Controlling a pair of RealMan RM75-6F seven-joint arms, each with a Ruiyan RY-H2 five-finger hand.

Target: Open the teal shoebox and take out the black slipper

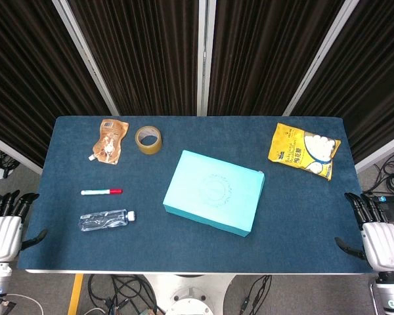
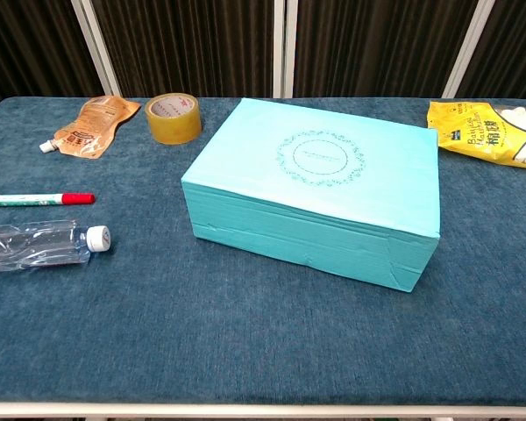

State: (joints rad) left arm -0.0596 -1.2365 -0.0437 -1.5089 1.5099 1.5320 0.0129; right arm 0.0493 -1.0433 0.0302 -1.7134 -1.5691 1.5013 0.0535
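Resting at the near corners of the table [image 1: 65,259], both hands were well clear of the work: the left hand [image 1: 3,233] sat off the left edge and the right hand [image 1: 377,239] off the right edge, each with fingers spread and holding nothing. Neither hand appeared in the chest view. By my judgement no step had begun; the shoebox [image 2: 320,189] lay shut near the middle of the cloth, turned at a slight angle, its lid seated flush all round. The slipper could not be seen and was presumably inside. The next move would call for bringing a hand in to the lid's edge and lifting it, likely with the other hand steadying the base, since the box looked light enough to slide.

As for writing, the lid carried a circular wreath emblem with small lettering too fine to read. The yellow snack bag [image 1: 304,150] at the far right bore large Chinese characters I could not make out with confidence. The tape roll [image 2: 173,117], pouch [image 2: 92,125], marker [image 2: 42,199] and bottle [image 2: 44,245] on the left showed no legible text
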